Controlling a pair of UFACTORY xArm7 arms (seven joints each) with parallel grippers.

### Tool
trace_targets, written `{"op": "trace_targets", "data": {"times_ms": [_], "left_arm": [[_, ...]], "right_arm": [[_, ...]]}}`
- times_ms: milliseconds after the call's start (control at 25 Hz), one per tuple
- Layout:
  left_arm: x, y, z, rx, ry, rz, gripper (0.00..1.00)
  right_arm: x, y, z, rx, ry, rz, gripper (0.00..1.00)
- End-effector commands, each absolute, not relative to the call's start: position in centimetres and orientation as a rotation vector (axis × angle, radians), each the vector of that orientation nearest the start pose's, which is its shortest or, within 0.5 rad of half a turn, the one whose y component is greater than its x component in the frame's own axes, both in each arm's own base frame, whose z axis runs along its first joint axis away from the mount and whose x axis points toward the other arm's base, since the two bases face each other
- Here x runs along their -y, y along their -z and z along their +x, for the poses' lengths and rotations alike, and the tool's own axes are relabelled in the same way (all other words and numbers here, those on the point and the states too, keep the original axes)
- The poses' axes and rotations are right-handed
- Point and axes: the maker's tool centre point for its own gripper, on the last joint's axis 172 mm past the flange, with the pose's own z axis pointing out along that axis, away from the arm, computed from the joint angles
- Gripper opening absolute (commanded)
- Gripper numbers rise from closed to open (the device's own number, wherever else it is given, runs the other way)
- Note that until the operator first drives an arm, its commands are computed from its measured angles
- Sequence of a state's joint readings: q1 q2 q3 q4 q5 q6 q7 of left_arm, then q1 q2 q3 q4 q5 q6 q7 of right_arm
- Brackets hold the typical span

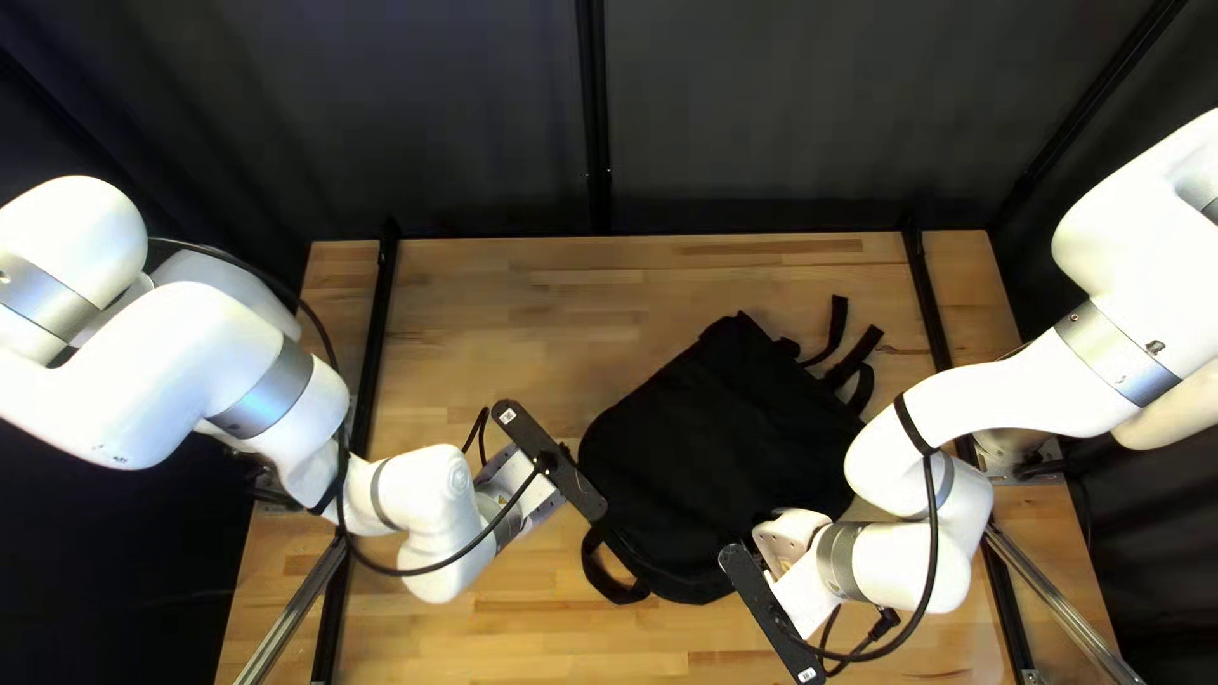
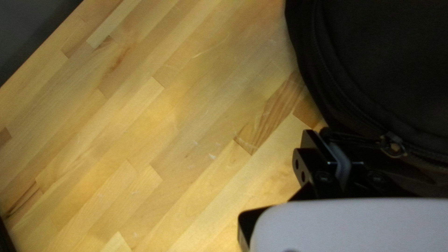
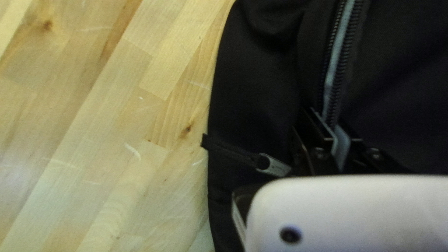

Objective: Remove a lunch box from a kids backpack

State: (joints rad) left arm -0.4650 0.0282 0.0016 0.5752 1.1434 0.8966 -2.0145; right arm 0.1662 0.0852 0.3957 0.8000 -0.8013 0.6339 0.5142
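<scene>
The bag (image 1: pixel 723 444) is black cloth, soft and a bit rumpled, lying flat and aslant on the wooden table (image 1: pixel 508 305). Its body is broad with rounded corners. A few straps (image 1: pixel 853 362) stick out at the end farthest from both claws, and a black loop (image 1: pixel 612 581) bulges out at the near end, just beside the left claw (image 1: pixel 523 477). In the right wrist view, two rows of dark zip teeth (image 3: pixel 345 70) run with a thin grey-blue strip (image 3: pixel 333 70) between them.

Most of the bag lies between the two claws. The left claw is at its edge; the right claw (image 1: pixel 784 546) is over its near side, opposite.

In the left wrist view the bag is ahead of the claw and off to one side, with table on the other. The fingers are close together, pinching the zip pull (image 2: pixel 354 138); the slider (image 2: pixel 393 145) sits just beside them on the bag's curved seam.

In the right wrist view the bag is ahead of the claw and on both sides of it. Those fingers are nearly together too, nipping cloth where the zip meets them. A second pull (image 3: pixel 231 151), with a metal tab (image 3: pixel 274 165), lies loose beside them and reaches the bag's edge.
</scene>
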Motion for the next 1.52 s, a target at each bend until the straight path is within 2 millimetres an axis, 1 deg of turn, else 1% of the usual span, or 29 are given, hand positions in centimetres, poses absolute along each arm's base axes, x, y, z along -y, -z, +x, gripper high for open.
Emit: {"op": "trace_targets", "data": {"times_ms": [40,400,640,840,1160,1520], "left_arm": [[2.4,-7.4,40.0,0.781,0.781,-2.387,0.0],[0.6,-7.5,40.3,0.762,0.762,-2.398,0.0],[-0.5,-7.8,41.1,0.732,0.746,-2.412,0.0],[-1.0,-7.8,42.2,0.699,0.733,-2.432,0.0],[-2.0,-7.5,43.0,0.662,0.707,-2.454,0.0],[-3.2,-8.0,43.2,0.629,0.686,-2.462,0.0]], "right_arm": [[-20.3,-10.4,44.2,1.157,0.555,-3.245,0.0],[-20.2,-10.1,44.1,1.164,0.558,-3.237,0.0],[-20.3,-10.0,44.1,1.175,0.559,-3.232,0.0],[-20.4,-10.0,44.2,1.181,0.556,-3.227,0.0],[-20.4,-10.0,44.3,1.195,0.548,-3.222,0.0],[-20.3,-10.5,44.1,1.204,0.538,-3.225,0.0]]}}
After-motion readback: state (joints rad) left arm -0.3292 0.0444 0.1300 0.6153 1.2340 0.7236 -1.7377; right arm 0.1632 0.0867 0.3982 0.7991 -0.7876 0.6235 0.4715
